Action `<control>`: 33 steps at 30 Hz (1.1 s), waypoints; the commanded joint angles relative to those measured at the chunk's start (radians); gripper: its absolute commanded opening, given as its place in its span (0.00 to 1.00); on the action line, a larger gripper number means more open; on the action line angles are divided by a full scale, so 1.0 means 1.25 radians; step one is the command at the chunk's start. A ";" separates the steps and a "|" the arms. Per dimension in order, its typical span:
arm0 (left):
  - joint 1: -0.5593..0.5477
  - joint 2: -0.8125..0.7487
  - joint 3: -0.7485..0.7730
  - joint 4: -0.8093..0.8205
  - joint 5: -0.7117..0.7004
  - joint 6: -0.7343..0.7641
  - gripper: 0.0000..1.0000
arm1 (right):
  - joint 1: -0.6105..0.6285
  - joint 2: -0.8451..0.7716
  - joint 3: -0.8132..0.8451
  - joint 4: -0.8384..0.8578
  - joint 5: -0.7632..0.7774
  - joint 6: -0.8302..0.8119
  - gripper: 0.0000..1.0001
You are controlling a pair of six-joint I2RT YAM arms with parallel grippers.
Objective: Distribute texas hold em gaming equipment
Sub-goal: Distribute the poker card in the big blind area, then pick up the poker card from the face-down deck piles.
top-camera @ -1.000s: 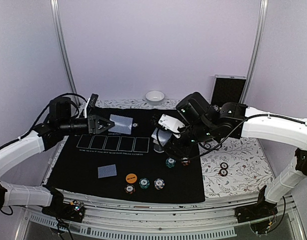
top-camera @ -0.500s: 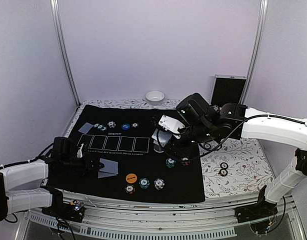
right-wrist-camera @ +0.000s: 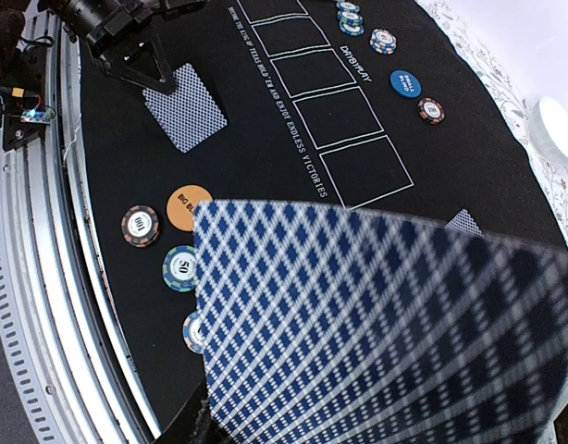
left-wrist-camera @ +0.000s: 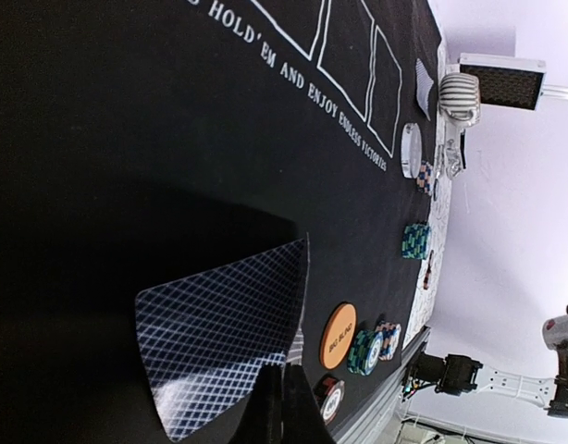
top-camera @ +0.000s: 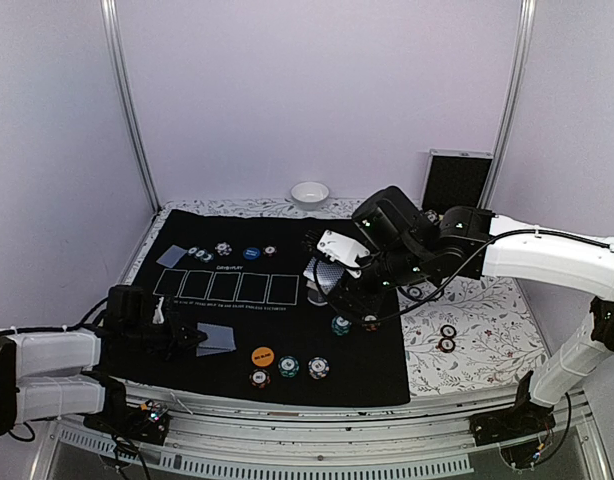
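The left fingers (left-wrist-camera: 270,421) are pinched shut on a blue-backed card (left-wrist-camera: 224,342) lying near-left on the black mat (top-camera: 377,360) (not let go yet), the right fingers (right-wrist-camera: 187,430) clamp the deck (right-wrist-camera: 376,324), and though chips (top-camera: 288,368) sit out, the outlined boxes (top-camera: 227,288) await cards.

Black mat (top-camera: 377,365), white outlined boxes. The card (top-camera: 216,339) shows a blue-and-white lattice back. The near disc (top-camera: 262,355) is orange; the far disc (top-camera: 251,254) looks blue.

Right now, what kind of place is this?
Probably a robot test booth set up as a poker table: black mat printed with card boxes, poker chips and a card on it, plain walls, metal posts.
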State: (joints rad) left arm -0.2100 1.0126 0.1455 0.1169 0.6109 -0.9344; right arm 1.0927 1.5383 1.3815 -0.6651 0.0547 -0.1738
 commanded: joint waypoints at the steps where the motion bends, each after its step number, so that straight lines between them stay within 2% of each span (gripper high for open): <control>1: 0.009 -0.014 -0.018 -0.016 -0.021 -0.010 0.00 | 0.003 -0.025 -0.001 0.016 0.003 0.002 0.04; 3: 0.009 -0.032 -0.017 -0.042 -0.037 -0.009 0.01 | 0.003 -0.025 -0.001 0.016 0.002 0.001 0.04; 7: 0.010 -0.046 -0.009 -0.074 -0.054 0.004 0.36 | 0.003 -0.024 0.002 0.015 0.000 -0.003 0.04; 13: 0.010 -0.061 0.065 -0.218 -0.120 0.058 0.67 | 0.003 -0.027 0.003 0.012 -0.002 -0.002 0.04; 17: 0.010 -0.115 0.146 -0.335 -0.237 0.095 0.97 | 0.003 -0.030 0.003 0.009 -0.001 -0.003 0.04; 21: 0.007 -0.165 0.229 -0.380 -0.317 0.130 0.98 | 0.003 -0.027 0.008 0.008 -0.007 -0.003 0.04; 24: -0.028 -0.188 0.306 -0.321 -0.303 0.198 0.98 | 0.003 -0.021 0.017 0.008 -0.015 -0.007 0.04; 28: -0.174 -0.153 0.392 -0.206 -0.246 0.305 0.96 | 0.003 -0.008 0.032 0.011 -0.030 -0.011 0.04; 33: -0.325 -0.019 0.483 -0.105 -0.100 0.383 0.98 | 0.005 0.015 0.053 0.014 -0.047 -0.018 0.04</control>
State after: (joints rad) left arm -0.5095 0.8772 0.6846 -0.1360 0.3405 -0.5816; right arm 1.0927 1.5421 1.3956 -0.6674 0.0242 -0.1818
